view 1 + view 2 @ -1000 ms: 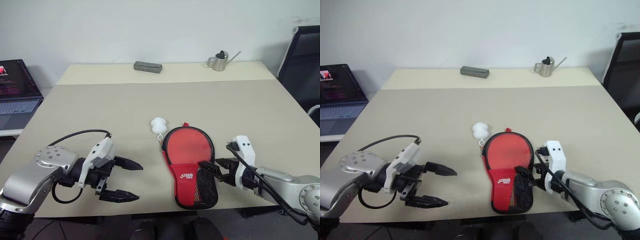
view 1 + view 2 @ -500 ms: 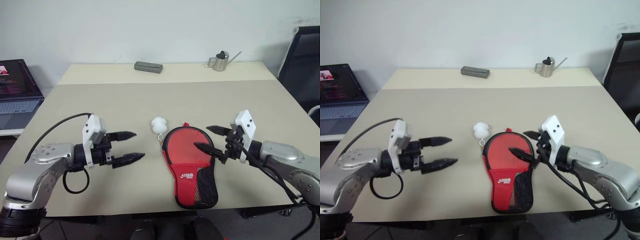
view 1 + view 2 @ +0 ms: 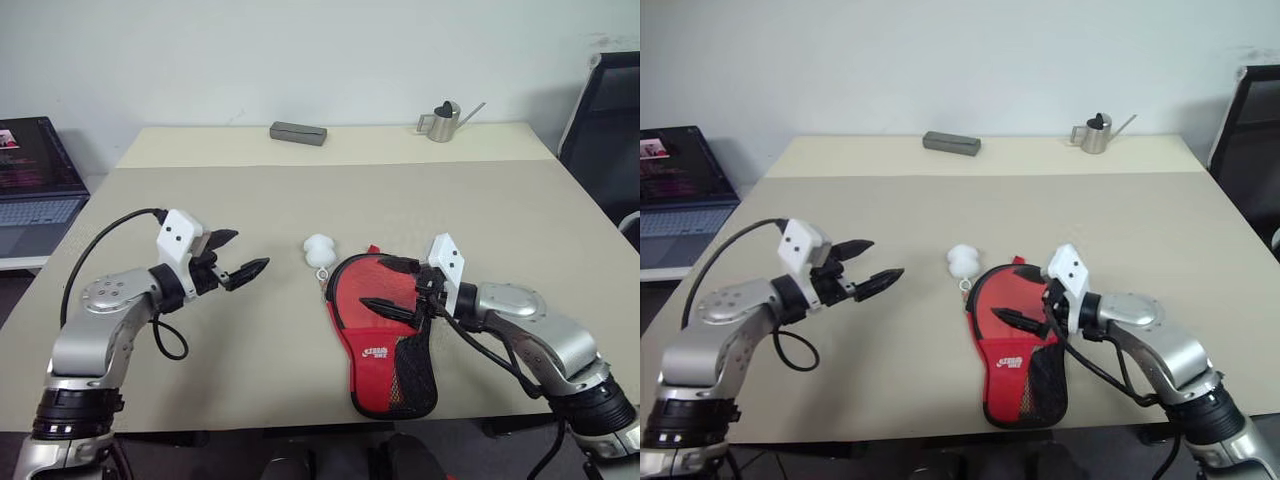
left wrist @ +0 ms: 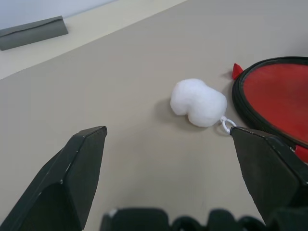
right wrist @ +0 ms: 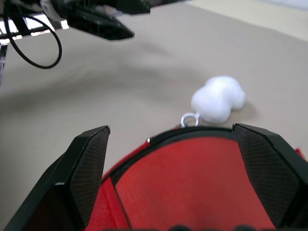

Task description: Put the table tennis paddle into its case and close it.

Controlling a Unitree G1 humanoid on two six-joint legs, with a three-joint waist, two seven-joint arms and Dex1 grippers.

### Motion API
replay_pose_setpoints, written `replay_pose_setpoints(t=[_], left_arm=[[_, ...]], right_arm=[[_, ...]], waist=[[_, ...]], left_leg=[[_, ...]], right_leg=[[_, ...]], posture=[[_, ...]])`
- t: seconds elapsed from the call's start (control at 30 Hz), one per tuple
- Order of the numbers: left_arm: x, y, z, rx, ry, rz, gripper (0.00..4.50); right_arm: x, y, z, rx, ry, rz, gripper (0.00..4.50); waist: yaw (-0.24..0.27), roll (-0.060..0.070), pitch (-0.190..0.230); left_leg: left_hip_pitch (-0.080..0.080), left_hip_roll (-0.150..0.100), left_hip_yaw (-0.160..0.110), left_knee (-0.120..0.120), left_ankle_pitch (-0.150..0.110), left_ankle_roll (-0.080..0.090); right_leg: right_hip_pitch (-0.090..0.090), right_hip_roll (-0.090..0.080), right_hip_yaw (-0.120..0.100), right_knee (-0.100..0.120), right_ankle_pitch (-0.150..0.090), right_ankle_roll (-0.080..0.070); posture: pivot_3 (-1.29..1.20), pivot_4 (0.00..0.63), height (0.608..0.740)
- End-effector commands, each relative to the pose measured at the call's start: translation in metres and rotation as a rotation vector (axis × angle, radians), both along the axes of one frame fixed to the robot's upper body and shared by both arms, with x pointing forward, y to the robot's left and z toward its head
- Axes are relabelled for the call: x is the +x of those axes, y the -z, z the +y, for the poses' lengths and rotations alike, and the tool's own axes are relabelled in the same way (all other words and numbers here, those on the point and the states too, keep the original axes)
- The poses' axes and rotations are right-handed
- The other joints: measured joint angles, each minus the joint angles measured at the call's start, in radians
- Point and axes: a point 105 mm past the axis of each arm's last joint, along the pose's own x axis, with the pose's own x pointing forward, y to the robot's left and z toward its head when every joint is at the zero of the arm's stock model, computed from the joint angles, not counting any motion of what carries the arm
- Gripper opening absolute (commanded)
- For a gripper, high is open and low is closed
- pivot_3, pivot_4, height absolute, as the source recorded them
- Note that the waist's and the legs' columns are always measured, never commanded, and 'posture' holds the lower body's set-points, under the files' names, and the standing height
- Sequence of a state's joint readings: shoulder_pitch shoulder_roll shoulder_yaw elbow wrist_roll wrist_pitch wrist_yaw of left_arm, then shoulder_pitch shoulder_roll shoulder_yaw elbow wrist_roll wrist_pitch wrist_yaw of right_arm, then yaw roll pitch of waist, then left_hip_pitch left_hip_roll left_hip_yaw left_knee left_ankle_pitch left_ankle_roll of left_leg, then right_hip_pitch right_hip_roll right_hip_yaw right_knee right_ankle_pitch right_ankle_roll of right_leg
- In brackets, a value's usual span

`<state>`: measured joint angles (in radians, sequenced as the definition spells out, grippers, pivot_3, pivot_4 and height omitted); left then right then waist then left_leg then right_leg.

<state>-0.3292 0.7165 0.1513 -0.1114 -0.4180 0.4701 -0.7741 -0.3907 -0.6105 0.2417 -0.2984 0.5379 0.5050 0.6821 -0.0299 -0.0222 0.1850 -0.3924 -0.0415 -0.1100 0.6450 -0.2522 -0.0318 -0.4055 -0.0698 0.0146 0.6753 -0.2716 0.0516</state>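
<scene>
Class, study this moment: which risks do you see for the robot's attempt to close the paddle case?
1. The right gripper, open over the red paddle-shaped zip case, may push it across the smooth beige table.
2. The left gripper may knock the white pom-pom zipper pull aside.

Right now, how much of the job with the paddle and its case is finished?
The red case lies flat on the table; whether the paddle is inside or the zipper shut cannot be told. Nothing is held: the right gripper hovers open above the case, the left gripper open near the white pom-pom.
</scene>
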Motion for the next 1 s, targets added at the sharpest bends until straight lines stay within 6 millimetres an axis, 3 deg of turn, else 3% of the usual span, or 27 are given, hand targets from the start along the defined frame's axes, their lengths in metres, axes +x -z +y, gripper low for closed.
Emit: replay_pose_setpoints(t=[0.03,0.27,0.6,1.0], left_arm=[[0.004,-0.014,-0.008,0.005,0.023,-0.060,4.50],[0.017,-0.010,-0.023,-0.002,0.053,-0.038,4.50],[0.034,-0.008,-0.026,0.009,0.039,-0.032,4.50],[0.051,0.010,-0.053,0.016,0.142,0.060,4.50]], right_arm=[[0.002,-0.005,0.004,0.010,0.000,-0.041,4.46],[0.014,0.013,0.010,-0.041,0.010,-0.007,4.46],[0.031,0.051,0.006,-0.184,0.038,0.004,4.46],[0.048,0.062,0.012,-0.216,0.084,-0.012,4.46]], waist=[[-0.001,0.000,0.000],[-0.003,0.000,0.000],[-0.004,0.000,0.000],[-0.004,-0.001,-0.001]], left_leg=[[0.000,0.000,0.000,0.000,0.000,0.000],[0.001,0.000,0.000,0.000,0.000,0.000],[0.001,-0.001,0.001,0.000,0.000,0.000],[0.003,-0.001,0.001,0.001,0.001,-0.002]], right_leg=[[0.000,0.000,0.000,0.000,0.000,0.000],[0.000,0.000,0.001,0.001,0.000,0.000],[0.000,0.000,0.001,0.002,0.000,0.000],[0.001,0.000,0.000,0.004,0.000,0.000]], posture=[[0.00,0.150,0.740],[0.00,0.150,0.740],[0.00,0.150,0.740],[0.00,0.150,0.740]])
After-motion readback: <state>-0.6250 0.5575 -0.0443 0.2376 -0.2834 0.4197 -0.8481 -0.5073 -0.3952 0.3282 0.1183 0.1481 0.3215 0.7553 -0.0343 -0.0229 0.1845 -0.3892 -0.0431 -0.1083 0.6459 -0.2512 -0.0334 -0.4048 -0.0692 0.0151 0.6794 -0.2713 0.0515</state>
